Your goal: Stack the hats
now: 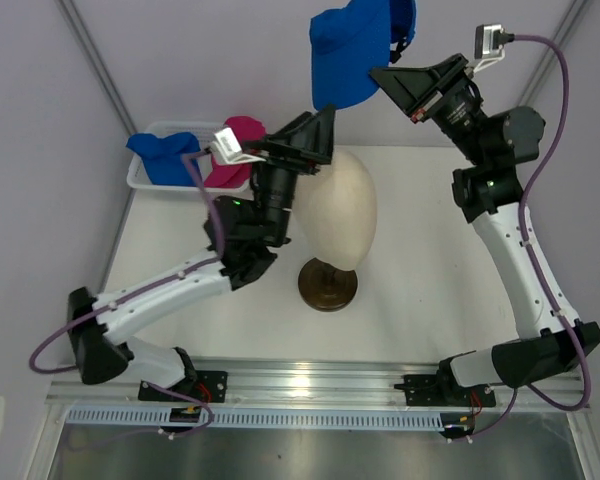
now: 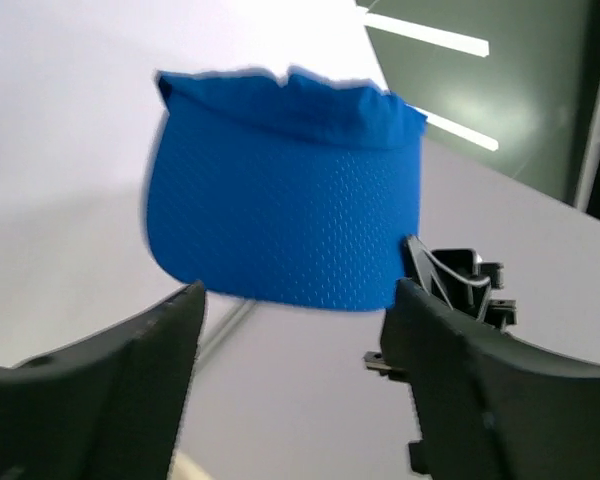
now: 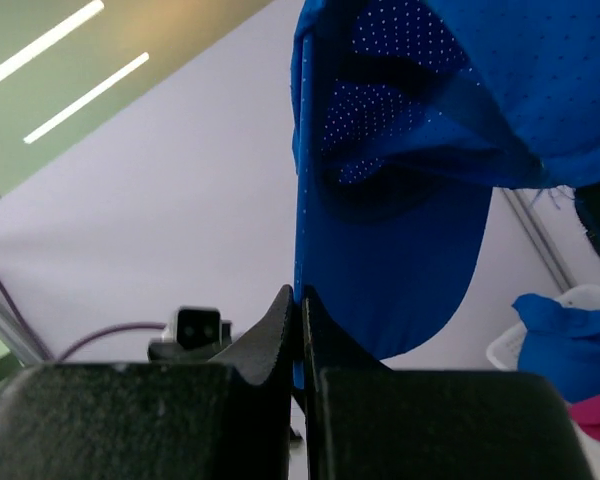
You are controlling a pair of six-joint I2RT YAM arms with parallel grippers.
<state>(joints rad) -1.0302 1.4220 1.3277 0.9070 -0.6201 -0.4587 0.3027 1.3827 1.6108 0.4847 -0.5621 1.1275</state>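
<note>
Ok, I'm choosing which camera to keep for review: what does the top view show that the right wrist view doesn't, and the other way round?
Only the top view: the mannequin head on its dark base.
Only the right wrist view: a close look at the right gripper pinched shut on the hat's edge, and the mesh holes in the cloth.
Both: the held-up blue hat, plus the basket holding a second blue hat and a pink hat.
</note>
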